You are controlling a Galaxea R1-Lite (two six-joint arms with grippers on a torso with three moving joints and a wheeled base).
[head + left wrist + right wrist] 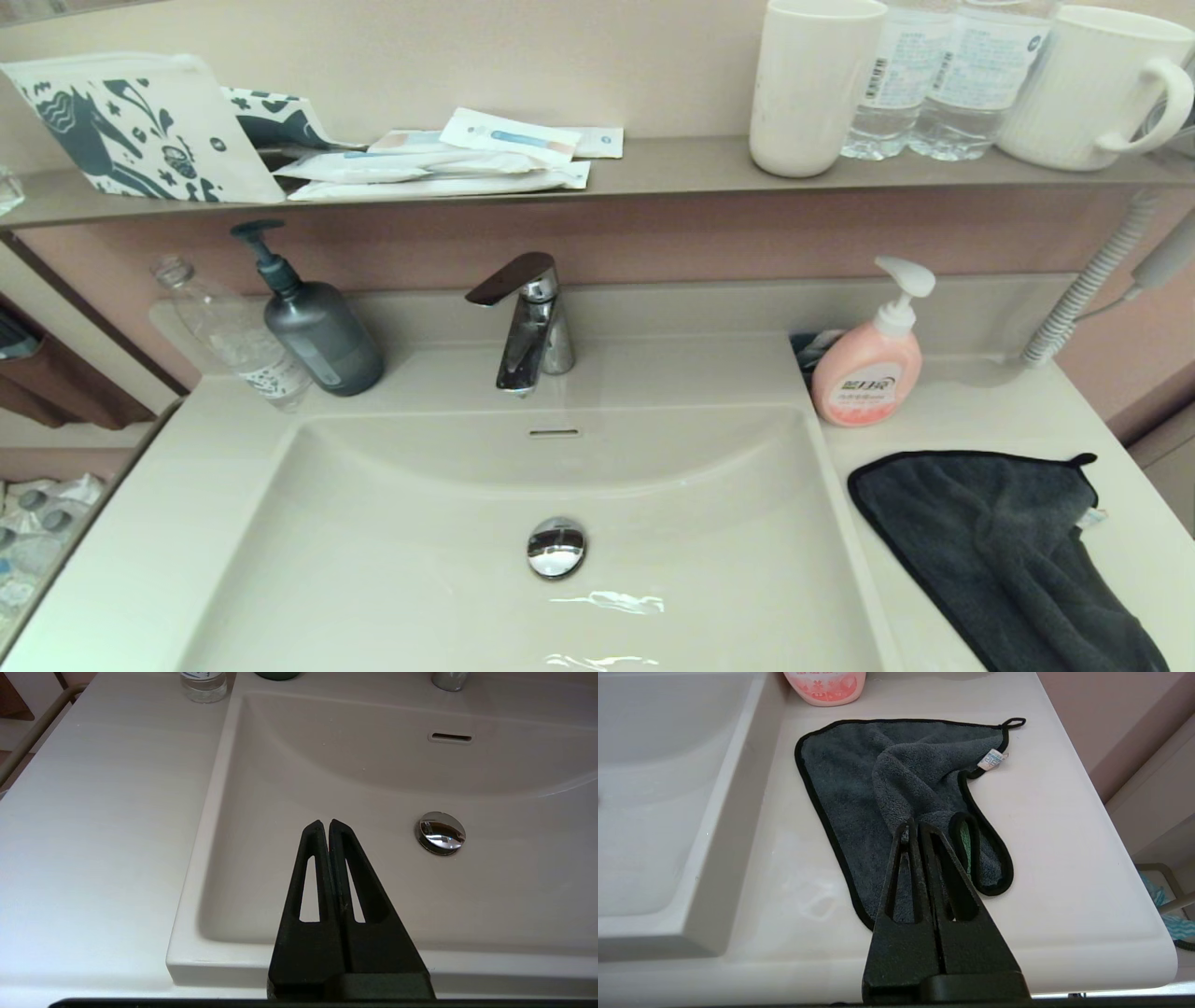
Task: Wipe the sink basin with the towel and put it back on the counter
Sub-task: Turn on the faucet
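Observation:
The dark grey towel [990,541] [887,779] lies crumpled and partly folded on the counter's right wing [980,411] [1064,835], beside the sink basin [420,560] [373,784]. In the right wrist view my right gripper [914,822] is shut and hovers over the towel's near part, with nothing held. My left gripper [324,822] is shut and empty above the basin's front left area, left of the chrome drain plug [440,832] [556,547]. Neither gripper shows in the head view.
A chrome faucet [527,322] stands behind the basin. A pink soap bottle [868,369] sits just behind the towel. A grey pump bottle [317,327] and a clear bottle [233,341] stand at the back left. A corrugated hose [1083,299] hangs at the right.

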